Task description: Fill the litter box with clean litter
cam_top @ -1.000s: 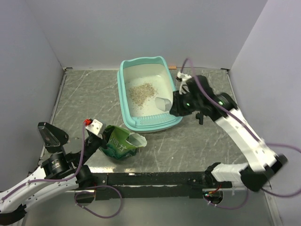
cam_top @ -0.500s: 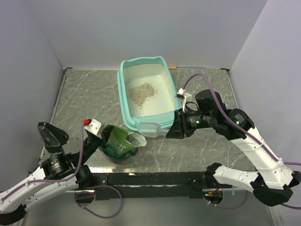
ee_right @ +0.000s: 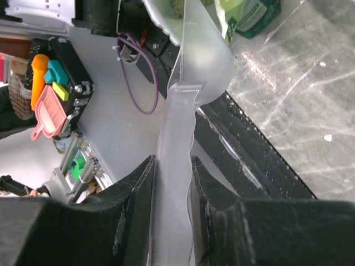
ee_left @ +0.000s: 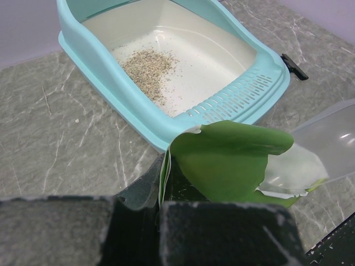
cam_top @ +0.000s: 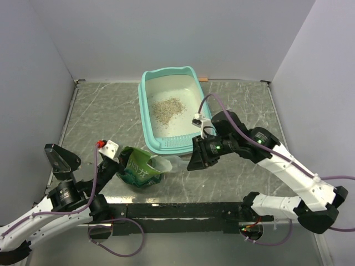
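Top external, grey marbled tabletop (cam_top: 100,113), plain lilac walls (cam_top: 166,33), turquoise litter box (cam_top: 177,145)

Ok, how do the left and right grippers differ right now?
The left gripper pinches the green bag's edge, jaws almost together; the right gripper clamps the clear scoop's handle, jaws wider apart. The left sits beside the bag, the right reaches in from the litter box side. Both are holding something.

The turquoise litter box (cam_top: 143,108) (ee_left: 105,77) sits upright at the bench's 12 o'clock, its slotted ledge at 6 o'clock. A small beige-grey patch of clean litter (cam_top: 166,108) (ee_left: 147,64) lies mid-floor on its whitish inside.
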Robot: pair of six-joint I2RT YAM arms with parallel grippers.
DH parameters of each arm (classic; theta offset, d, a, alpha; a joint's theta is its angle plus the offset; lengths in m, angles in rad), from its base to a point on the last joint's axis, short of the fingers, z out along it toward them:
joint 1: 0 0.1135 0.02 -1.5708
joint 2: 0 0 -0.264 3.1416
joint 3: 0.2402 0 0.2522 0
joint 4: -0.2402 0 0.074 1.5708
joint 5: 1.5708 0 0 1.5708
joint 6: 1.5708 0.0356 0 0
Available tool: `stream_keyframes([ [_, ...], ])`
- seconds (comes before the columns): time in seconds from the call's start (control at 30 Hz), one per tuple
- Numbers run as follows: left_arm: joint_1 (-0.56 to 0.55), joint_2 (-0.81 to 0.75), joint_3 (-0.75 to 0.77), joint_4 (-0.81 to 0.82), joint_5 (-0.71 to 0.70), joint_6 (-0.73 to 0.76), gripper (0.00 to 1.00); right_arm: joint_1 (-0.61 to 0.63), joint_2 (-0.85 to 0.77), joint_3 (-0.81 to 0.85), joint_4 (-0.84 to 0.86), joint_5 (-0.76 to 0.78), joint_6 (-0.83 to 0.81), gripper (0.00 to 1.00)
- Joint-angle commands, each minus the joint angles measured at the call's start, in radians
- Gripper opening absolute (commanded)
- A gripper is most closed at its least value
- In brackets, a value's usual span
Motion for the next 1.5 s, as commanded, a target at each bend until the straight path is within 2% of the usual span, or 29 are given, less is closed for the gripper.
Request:
stream_keyframes([
  [0.0, 0.0, -0.019, 0.037, 0.078, -0.02, -0.016, 0.01, 0.028, 0.079, 0.019, 0.099, 0.001, 0.018, 0.0],
  [0.17, 0.0, -0.02, 0.035, 0.081, -0.011, -0.014, 0.01, 0.057, 0.211, 0.065, 0.13, -0.036, 0.024, 0.0],
  [0.3, 0.0, -0.022, 0.037, 0.081, -0.007, -0.013, 0.01, 0.059, 0.256, 0.057, 0.174, -0.027, 0.053, 0.0],
  [0.53, 0.0, -0.023, 0.037, 0.08, -0.002, -0.013, 0.01, 0.053, 0.221, -0.013, 0.277, 0.114, 0.197, 0.0],
  [0.73, 0.001, -0.025, 0.039, 0.077, -0.002, -0.016, 0.01, 0.048, 0.184, -0.045, 0.299, 0.264, 0.263, 0.01],
  [0.87, 0.001, -0.031, 0.039, 0.077, -0.004, -0.017, 0.01, 0.048, 0.169, -0.061, 0.303, 0.31, 0.284, 0.09],
  [1.17, 0.0, -0.034, 0.04, 0.077, 0.0, -0.016, 0.01, 0.048, 0.165, -0.082, 0.312, 0.341, 0.306, 0.14],
  [1.27, 0.001, -0.036, 0.039, 0.077, 0.0, -0.016, 0.01, 0.048, 0.161, -0.084, 0.312, 0.355, 0.314, 0.22],
  [1.47, 0.001, -0.036, 0.039, 0.077, 0.001, -0.016, 0.01, 0.045, 0.156, -0.084, 0.315, 0.378, 0.327, 0.28],
])
